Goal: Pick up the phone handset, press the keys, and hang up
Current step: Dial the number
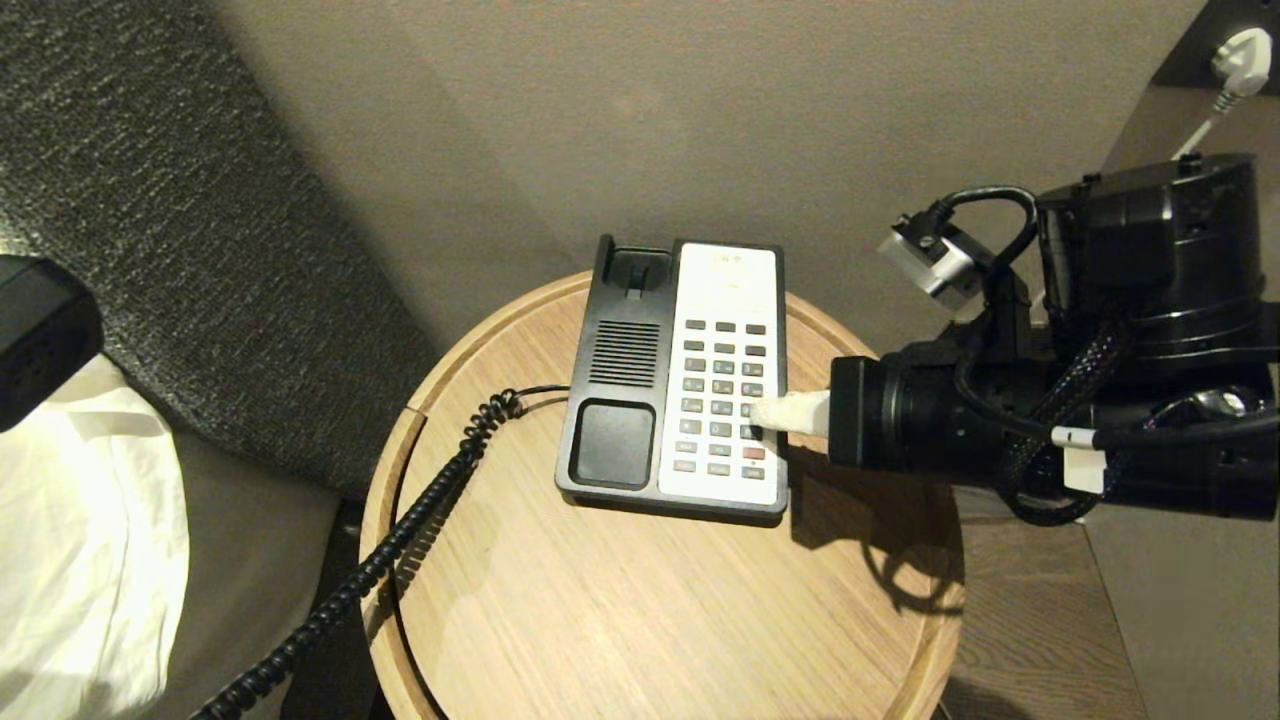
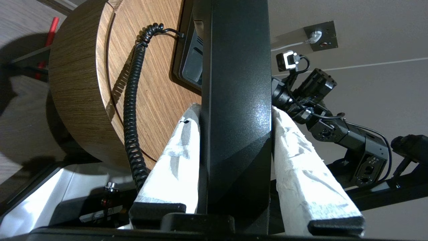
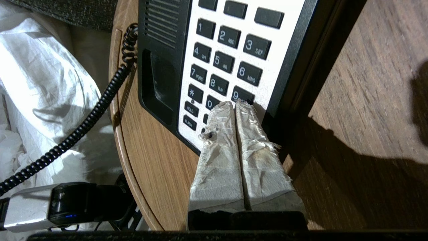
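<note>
Handset [image 2: 234, 100], slim glossy black plastic, sits clamped between the left gripper [image 2: 234, 113]'s white-wrapped fingers [image 2: 174, 157], off the left edge of the table [image 1: 620, 620], its coiled cord [image 1: 400, 540] trailing back to the base [image 1: 620, 400]. Cradle [image 1: 615, 445] on the base lies bare, and the right gripper [image 3: 235, 105], fingers pressed together, has its tips down on the keypad [image 3: 230, 50] beside the 9 key

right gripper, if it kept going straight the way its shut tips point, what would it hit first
The right gripper has its jaws shut and its tips at the keypad of the phone base, by the 9 key in the right wrist view. Going on, it would likely meet that key first, though contact may already exist.
</note>
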`<state>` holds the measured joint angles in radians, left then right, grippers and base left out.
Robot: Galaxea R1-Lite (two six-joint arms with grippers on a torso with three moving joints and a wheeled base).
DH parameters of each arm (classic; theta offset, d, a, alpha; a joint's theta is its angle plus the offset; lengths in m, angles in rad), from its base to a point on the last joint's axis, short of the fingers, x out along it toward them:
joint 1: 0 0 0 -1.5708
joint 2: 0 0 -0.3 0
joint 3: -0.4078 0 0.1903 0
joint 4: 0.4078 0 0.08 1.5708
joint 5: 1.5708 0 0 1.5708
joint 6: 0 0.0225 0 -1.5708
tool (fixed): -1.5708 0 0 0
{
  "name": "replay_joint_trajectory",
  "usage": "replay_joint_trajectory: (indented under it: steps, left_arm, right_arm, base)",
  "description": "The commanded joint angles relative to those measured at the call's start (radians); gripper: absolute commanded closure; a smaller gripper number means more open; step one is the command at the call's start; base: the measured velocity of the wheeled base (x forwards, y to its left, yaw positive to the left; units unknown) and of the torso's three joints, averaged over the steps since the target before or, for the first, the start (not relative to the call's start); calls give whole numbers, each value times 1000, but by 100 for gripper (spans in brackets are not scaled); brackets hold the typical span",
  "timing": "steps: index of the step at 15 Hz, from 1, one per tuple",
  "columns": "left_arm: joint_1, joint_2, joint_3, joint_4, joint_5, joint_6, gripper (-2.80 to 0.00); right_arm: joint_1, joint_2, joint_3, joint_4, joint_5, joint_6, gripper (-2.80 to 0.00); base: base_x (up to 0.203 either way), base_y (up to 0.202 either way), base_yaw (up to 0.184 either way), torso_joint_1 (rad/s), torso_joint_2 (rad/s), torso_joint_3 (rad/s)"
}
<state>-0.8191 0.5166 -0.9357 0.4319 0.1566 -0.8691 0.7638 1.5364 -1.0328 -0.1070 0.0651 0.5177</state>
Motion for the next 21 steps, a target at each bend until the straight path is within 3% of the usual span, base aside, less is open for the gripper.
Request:
replay_joint_trajectory:
  steps: [1, 21]
  left_arm:
    - [0, 0, 0, 2, 1, -5, 0]
    - [0, -6, 9, 2, 1, -5, 0]
  right_arm:
    - [2, 1, 8, -3, 1, 2, 0]
    - [9, -21, 35, -4, -1, 2, 0]
  base:
    - [0, 0, 0, 0, 0, 0]
    - [0, 0, 0, 0, 0, 0]
